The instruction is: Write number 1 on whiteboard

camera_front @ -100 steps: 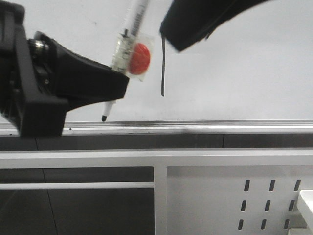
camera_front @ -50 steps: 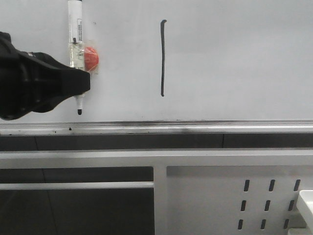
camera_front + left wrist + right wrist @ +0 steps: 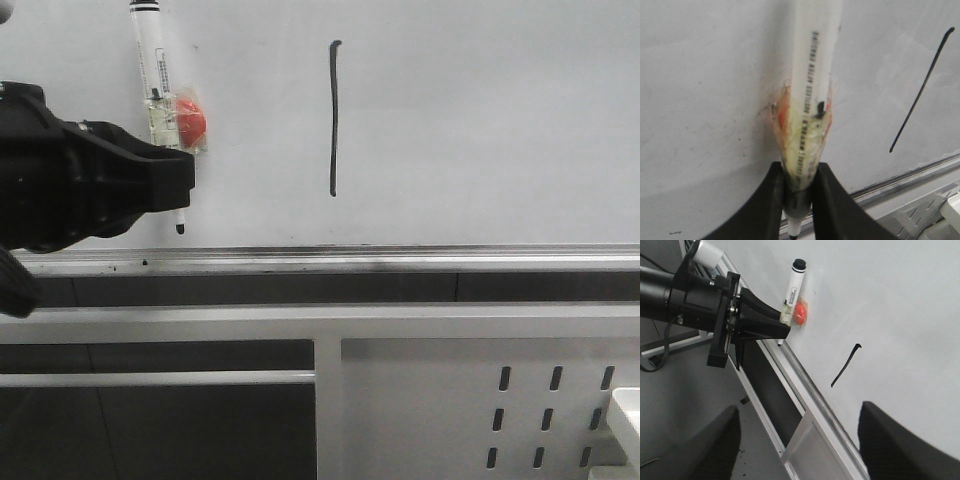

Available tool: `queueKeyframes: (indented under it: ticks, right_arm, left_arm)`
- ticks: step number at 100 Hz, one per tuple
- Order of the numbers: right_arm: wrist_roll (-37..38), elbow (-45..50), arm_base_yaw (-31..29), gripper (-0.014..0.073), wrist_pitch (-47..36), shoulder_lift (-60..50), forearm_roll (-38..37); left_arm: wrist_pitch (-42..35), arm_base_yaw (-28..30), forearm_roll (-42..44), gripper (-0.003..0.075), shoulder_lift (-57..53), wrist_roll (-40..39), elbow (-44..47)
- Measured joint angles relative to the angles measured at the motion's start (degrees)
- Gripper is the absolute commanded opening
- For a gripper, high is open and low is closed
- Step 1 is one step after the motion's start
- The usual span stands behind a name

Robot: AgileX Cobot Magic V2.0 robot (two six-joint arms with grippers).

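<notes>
The number 1 (image 3: 333,118) is a thin black vertical stroke on the pale whiteboard (image 3: 480,120); it also shows in the left wrist view (image 3: 921,90) and the right wrist view (image 3: 845,366). My left gripper (image 3: 178,185) is shut on a white marker (image 3: 155,75) with a red magnet (image 3: 190,118) taped to it, tip down just above the silver rail (image 3: 400,260), left of the stroke. In the left wrist view the fingers (image 3: 771,200) clamp the marker (image 3: 810,100). My right gripper (image 3: 797,440) is open and empty, away from the board.
Below the rail runs a white metal frame with a perforated panel (image 3: 550,400) at the lower right. A white object's corner (image 3: 628,410) shows at the right edge. The left arm's black body (image 3: 685,300) stands close to the board.
My left gripper moved left with the marker, away from the stroke, then shifted slightly right and down. The right arm, over the stroke's top a second ago, has left the front view.
</notes>
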Motion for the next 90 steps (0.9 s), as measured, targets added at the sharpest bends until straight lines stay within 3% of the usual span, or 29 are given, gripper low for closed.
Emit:
queueKeyframes:
  ticks: [39, 50, 68, 90]
  right_arm:
    - [0.0, 0.0, 0.0, 0.0442, 0.0, 0.0, 0.0]
    - [0.0, 0.0, 0.0, 0.0442, 0.0, 0.0, 0.0]
    - [0.08, 0.0, 0.0, 0.0442, 0.0, 0.0, 0.0]
    - [0.08, 0.0, 0.0, 0.0442, 0.0, 0.0, 0.0]
  left_arm:
    - [-3.15, 0.0, 0.52, -0.0011, 0.39, 0.0, 0.0]
    - [-3.15, 0.0, 0.65, 0.0072, 0.39, 0.0, 0.0]
    - [-3.83, 0.0, -0.07, 0.0308, 0.39, 0.0, -0.59]
    - [-4.24, 0.0, 0.74, 0.0335, 0.39, 0.0, -0.13]
